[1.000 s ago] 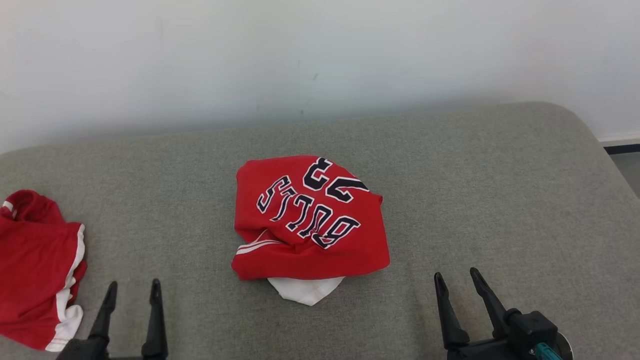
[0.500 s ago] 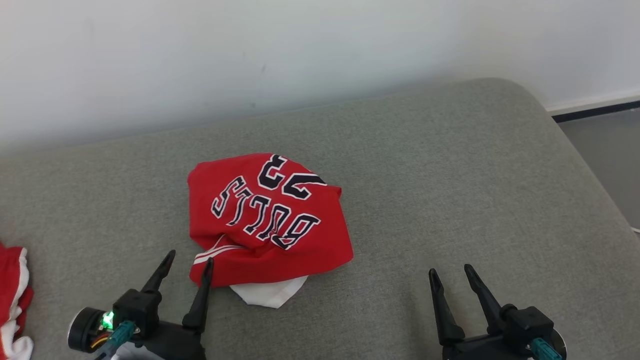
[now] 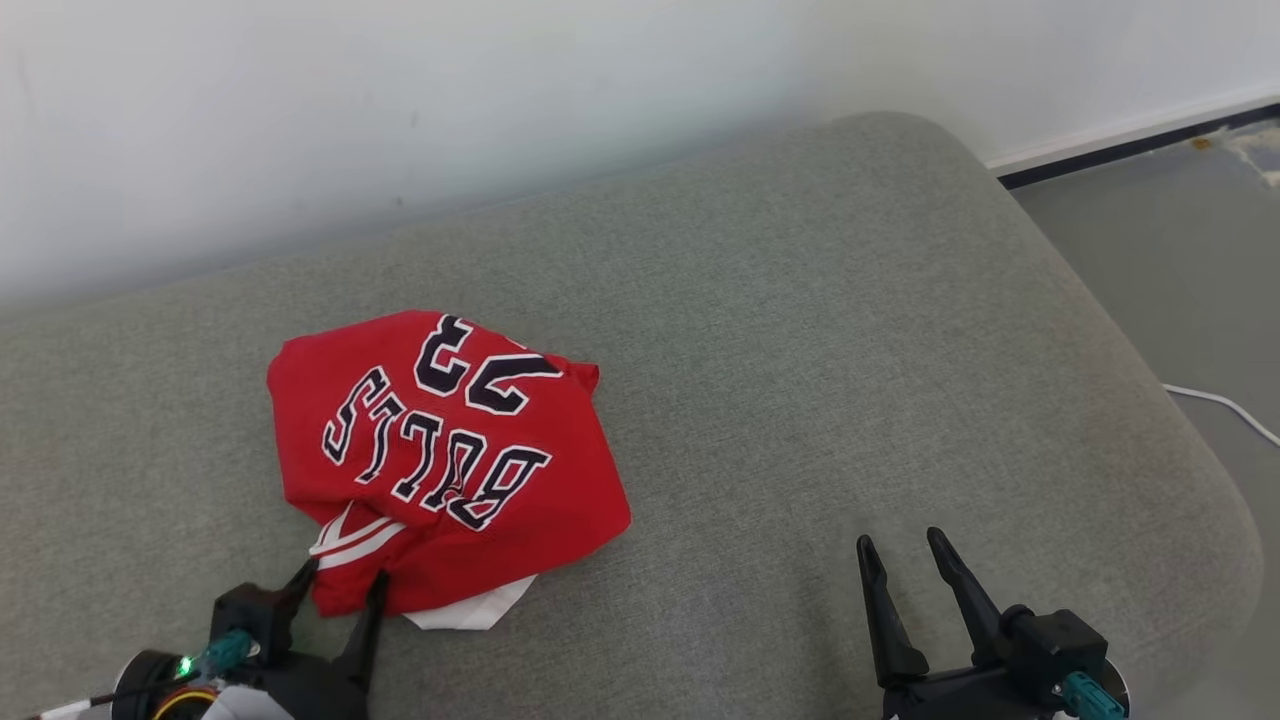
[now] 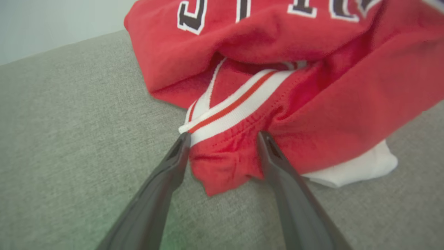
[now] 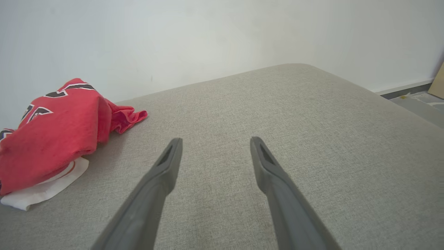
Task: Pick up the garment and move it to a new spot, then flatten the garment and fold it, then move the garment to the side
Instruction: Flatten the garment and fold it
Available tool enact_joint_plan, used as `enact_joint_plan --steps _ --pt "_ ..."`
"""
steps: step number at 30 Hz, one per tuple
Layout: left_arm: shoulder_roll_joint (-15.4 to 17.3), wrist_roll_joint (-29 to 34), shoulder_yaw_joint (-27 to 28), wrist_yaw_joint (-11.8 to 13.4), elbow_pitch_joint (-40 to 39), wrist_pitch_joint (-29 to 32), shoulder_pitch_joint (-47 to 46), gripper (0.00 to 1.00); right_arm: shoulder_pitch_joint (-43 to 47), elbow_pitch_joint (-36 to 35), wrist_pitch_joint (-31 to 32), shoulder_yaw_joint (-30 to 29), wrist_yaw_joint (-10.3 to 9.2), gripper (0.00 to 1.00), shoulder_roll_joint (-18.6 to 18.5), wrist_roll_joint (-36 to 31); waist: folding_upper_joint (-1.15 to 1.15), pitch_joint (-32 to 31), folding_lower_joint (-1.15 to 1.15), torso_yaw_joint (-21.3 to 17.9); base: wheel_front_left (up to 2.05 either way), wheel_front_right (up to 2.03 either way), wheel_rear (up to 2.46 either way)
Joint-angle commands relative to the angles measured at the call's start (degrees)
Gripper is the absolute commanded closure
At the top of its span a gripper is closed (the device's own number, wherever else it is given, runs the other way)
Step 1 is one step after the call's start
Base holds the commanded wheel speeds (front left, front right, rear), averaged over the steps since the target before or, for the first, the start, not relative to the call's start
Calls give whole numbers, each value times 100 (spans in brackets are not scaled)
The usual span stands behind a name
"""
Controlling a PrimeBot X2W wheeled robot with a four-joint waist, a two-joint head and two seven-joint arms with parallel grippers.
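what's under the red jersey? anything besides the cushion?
From under the near edge of the red jersey a white fabric piece pokes out, lying on the grey cushion. How far it runs underneath, or whether it is part of the jersey, is covered.

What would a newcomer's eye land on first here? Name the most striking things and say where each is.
The crumpled red jersey with dark BULLS lettering stands out, left of centre on the grey cushion. The left gripper has its open fingers either side of the jersey's near corner. The right gripper is open above bare cushion, lower right.
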Motion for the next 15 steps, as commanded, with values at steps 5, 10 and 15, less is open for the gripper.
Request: enact_joint_plan --steps 5,10,15 --pt "20 -530 -542 8 377 20 -268 100 12 -24 -2 -24 20 0 2 49 -1 25 -1 -54 0 0 0" --pt "5 -756 -904 9 391 -7 -535 100 32 -63 -3 -70 20 0 2 32 -1 -13 -1 25 0 0 0" --pt "-122 -603 -1001 10 -297 -17 -749 100 92 -85 -3 -134 20 0 3 6 -1 -76 -1 190 0 0 0"
